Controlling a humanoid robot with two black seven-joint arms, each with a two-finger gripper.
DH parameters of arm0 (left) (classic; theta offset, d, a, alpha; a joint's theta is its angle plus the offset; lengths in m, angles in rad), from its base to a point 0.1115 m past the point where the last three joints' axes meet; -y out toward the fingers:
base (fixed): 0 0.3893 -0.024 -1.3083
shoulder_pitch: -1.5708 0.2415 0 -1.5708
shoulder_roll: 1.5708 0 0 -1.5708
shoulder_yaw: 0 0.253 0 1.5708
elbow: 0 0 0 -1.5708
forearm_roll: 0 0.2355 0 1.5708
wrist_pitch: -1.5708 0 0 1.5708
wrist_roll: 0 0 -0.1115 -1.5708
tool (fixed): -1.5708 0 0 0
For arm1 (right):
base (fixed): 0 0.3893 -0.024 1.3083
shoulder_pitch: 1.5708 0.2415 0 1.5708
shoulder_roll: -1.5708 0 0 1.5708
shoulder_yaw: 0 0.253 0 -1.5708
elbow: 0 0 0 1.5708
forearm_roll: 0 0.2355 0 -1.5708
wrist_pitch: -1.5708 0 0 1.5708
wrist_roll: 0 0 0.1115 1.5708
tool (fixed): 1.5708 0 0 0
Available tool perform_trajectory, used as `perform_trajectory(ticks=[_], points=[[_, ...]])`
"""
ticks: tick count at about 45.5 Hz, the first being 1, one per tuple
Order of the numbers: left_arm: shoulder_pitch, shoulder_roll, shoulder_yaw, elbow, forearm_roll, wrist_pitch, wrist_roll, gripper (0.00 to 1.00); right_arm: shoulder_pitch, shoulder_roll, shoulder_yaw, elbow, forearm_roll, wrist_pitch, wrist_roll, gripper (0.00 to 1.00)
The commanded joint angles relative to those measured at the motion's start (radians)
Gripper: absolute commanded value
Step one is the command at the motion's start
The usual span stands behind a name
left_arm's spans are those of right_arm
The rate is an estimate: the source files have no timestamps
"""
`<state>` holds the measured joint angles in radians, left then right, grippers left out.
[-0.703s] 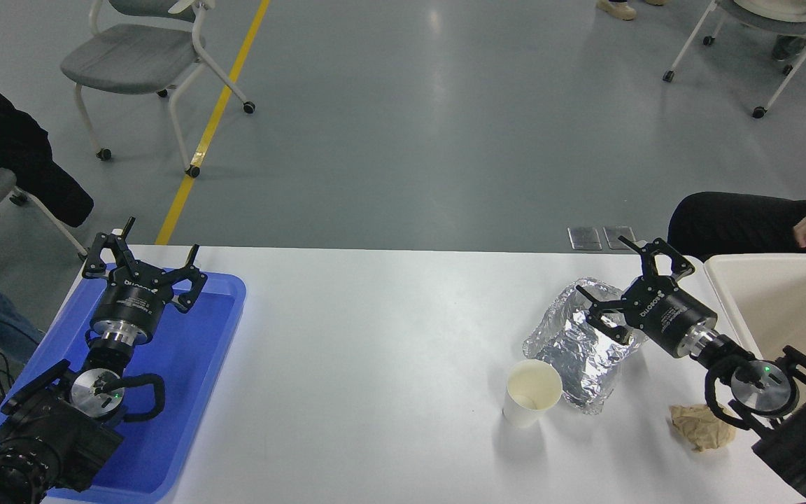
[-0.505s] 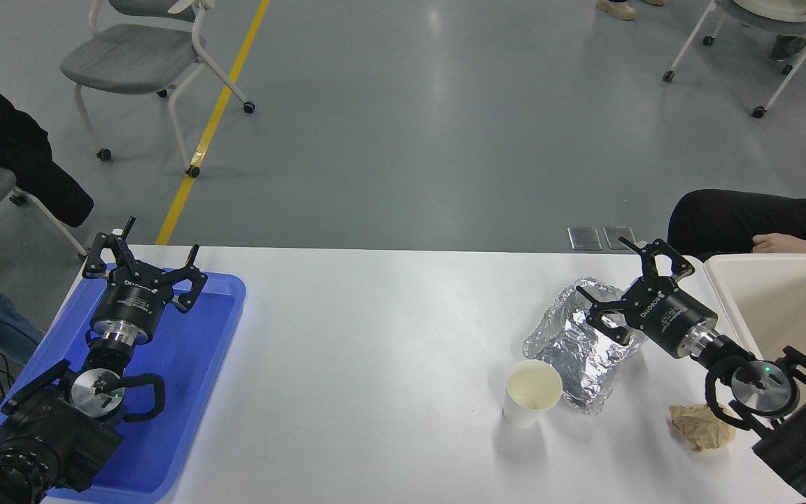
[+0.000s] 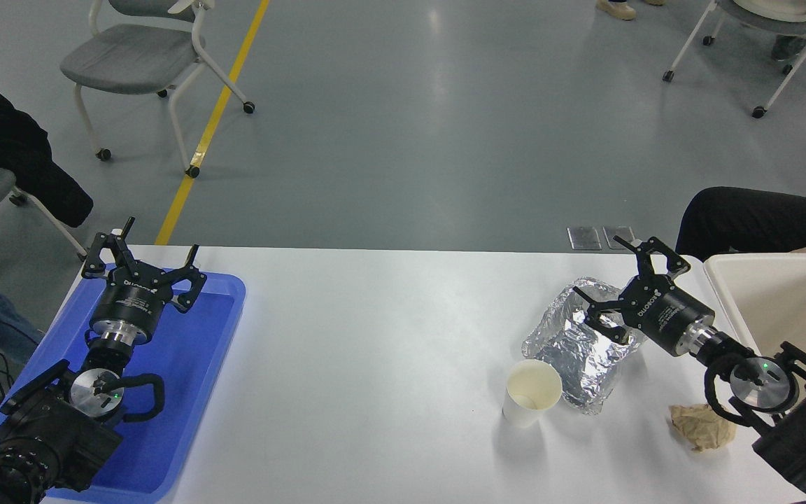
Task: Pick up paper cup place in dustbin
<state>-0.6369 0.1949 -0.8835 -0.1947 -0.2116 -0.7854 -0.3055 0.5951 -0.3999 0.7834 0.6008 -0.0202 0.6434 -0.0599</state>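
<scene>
The white paper cup (image 3: 532, 392) stands upright on the white table (image 3: 375, 364), its cream inside showing. The cream dustbin (image 3: 788, 301) stands at the table's far right edge, partly cut off by the frame. My right gripper (image 3: 602, 269) is open and empty, hovering over the far right side of the crumpled silver foil tray (image 3: 578, 346), up and to the right of the cup. My left gripper (image 3: 144, 248) is open and parked above the blue tray (image 3: 186, 364) at the lower left.
A crumpled brown paper wad (image 3: 702, 427) lies right of the cup, beside my right arm. A person in a black sleeve (image 3: 760, 220) sits behind the dustbin. Chairs stand on the grey floor beyond the table.
My right gripper has shifted slightly left and away. The person's hand behind the dustbin has drawn back out toward the right edge.
</scene>
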Motion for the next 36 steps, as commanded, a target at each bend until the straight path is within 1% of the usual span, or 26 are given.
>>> perform_trajectory(ticks=[1,5,7,11,22,30,31,36], points=[[0.0,0.0,0.0,0.0,0.0,0.0,0.0,1.0,0.162,-0.083,-0.134,0.039,-0.161,-0.005,-0.014,1.0],[0.0,0.0,0.0,0.0,0.0,0.0,0.0,1.0,0.281,-0.131,-0.251,0.048,-0.199,-0.007,-0.064,1.0],[0.0,0.0,0.0,0.0,0.0,0.0,0.0,1.0,0.337,-0.149,-0.326,0.06,-0.211,-0.002,-0.08,1.0],[0.0,0.001,0.0,0.0,0.0,0.0,0.0,1.0,0.446,-0.18,-0.473,0.068,-0.224,0.001,-0.083,1.0],[0.0,0.0,0.0,0.0,0.0,0.0,0.0,1.0,0.738,-0.177,-0.844,0.119,-0.242,0.001,-0.084,1.0],[-0.001,0.0,0.0,0.0,0.0,0.0,0.0,1.0,0.952,-0.177,-1.154,0.267,-0.244,0.001,-0.084,1.0],[-0.001,0.0,0.0,0.0,0.0,0.0,0.0,1.0,0.998,-0.178,-1.224,0.313,-0.251,-0.001,-0.084,1.0],[-0.001,0.0,0.0,0.0,0.0,0.0,0.0,1.0,1.114,-0.183,-1.368,0.433,-0.294,-0.001,-0.084,1.0]])
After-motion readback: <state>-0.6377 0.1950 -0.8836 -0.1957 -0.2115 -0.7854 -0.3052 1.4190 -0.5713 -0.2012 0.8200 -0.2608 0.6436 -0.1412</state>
